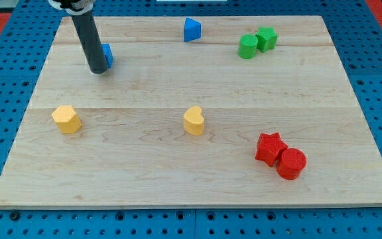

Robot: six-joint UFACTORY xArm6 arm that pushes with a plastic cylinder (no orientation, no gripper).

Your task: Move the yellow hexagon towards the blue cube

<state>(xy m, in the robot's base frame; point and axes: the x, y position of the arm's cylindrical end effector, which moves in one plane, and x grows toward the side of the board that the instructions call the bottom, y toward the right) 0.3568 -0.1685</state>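
Observation:
The yellow hexagon (66, 119) lies at the view's left, in the lower half of the wooden board (191, 179). The blue cube (107, 55) sits near the view's top left, mostly hidden behind my rod. My tip (99, 70) rests on the board right in front of the blue cube, touching or nearly touching it. The tip is well above and a little right of the yellow hexagon.
A yellow heart (193, 121) lies near the board's middle. A blue triangle (191, 30) is at the top centre. Two green blocks (256, 42) sit together at the top right. A red star (270, 147) and a red cylinder (291, 163) touch at the lower right.

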